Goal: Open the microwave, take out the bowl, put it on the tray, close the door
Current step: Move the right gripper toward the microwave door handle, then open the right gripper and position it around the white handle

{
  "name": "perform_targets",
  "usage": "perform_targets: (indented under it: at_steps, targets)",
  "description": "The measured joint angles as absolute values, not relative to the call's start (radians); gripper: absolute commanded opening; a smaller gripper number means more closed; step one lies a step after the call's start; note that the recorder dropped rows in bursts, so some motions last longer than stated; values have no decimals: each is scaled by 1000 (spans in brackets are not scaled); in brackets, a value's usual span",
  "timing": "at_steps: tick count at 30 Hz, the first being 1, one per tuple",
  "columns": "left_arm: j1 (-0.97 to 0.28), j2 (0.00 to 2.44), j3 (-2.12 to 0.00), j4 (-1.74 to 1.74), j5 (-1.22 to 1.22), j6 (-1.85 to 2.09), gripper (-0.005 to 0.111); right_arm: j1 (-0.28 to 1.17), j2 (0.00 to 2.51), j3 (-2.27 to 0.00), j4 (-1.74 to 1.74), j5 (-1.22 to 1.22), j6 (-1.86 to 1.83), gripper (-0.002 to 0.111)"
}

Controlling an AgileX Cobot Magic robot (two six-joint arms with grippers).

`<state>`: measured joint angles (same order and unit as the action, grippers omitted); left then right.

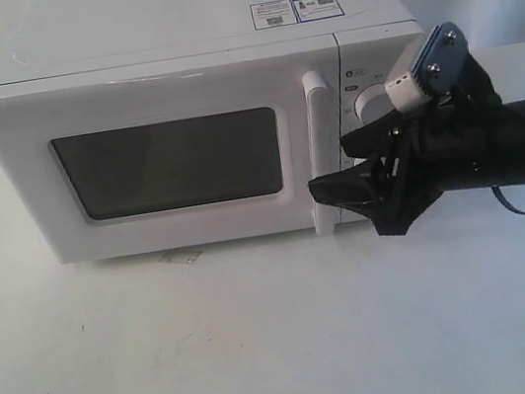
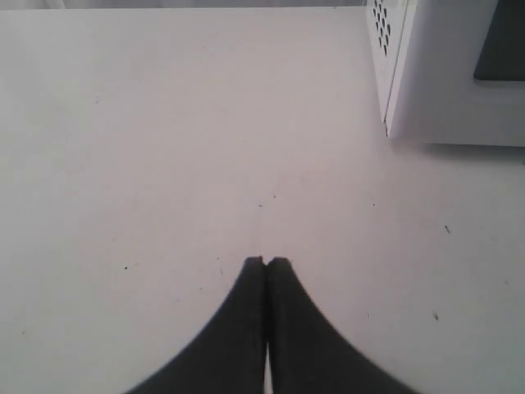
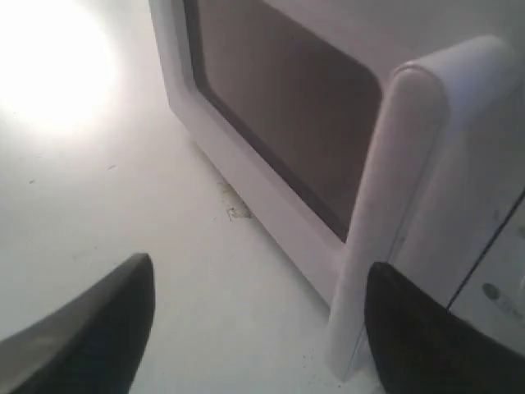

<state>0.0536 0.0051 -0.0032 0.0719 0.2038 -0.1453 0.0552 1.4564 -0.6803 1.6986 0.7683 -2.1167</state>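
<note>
Microwave (image 1: 157,34) stood on the white table (image 1: 266,346) with its door (image 1: 156,94) shut. Right gripper (image 1: 330,170) hung at the microwave's front, its jaws wide apart on either side of the lower end of the door's vertical handle (image 1: 320,138), clamping nothing. Left gripper (image 2: 267,261) hovered above the table off the microwave's front corner on the door's hinge side, jaws pressed together and empty

Frontal exterior; wrist close-ups; common microwave (image 1: 165,82)
</note>
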Motion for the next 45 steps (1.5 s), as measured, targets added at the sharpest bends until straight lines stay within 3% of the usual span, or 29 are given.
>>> perform_targets:
  at_steps: [36, 38, 45]
  targets:
    - [54, 5, -3, 72, 204, -145, 0, 43, 1679, -817, 1684, 978, -2117, 63]
    - [54, 5, -3, 72, 204, -145, 0, 43, 1679, -817, 1684, 985, -2117, 55]
    - [54, 5, -3, 72, 204, -145, 0, 43, 1681, -817, 1684, 991, -2117, 7]
